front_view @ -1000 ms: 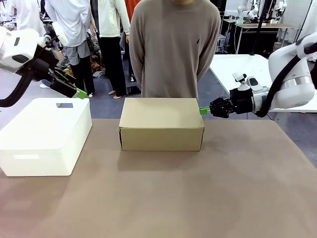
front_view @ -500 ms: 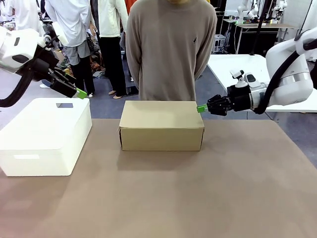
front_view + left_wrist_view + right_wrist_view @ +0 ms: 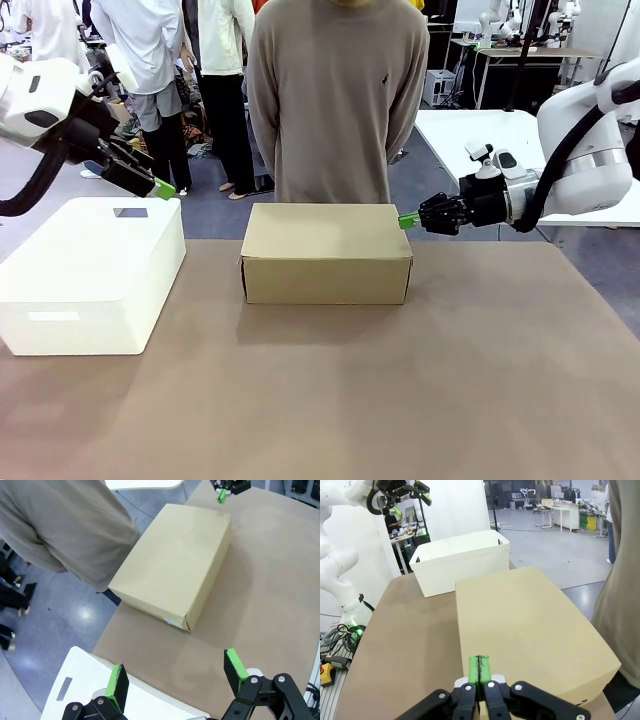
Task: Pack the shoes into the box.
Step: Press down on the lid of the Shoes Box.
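The box (image 3: 326, 250) is a plain tan cardboard shoebox, matte and smooth, with crisp square edges; its flat lid is down. It sits toward the far side of the brown worktop (image 3: 400, 390), near the middle, just in front of a person in a grey-brown sweater (image 3: 338, 95) who stands at the far edge. In the left wrist view a small pale label shows on one end wall of the box (image 3: 172, 577).

To its left, well apart, stands a white plastic bin (image 3: 90, 272), rectangular with rounded corners and a slot handle in its near wall.

The right pincer (image 3: 406, 221) has its green pads pressed together with nothing between them, the tips at the box's far right top corner. The left pincer (image 3: 163, 188) hovers above the white bin's far edge, jaws spread wide and empty.
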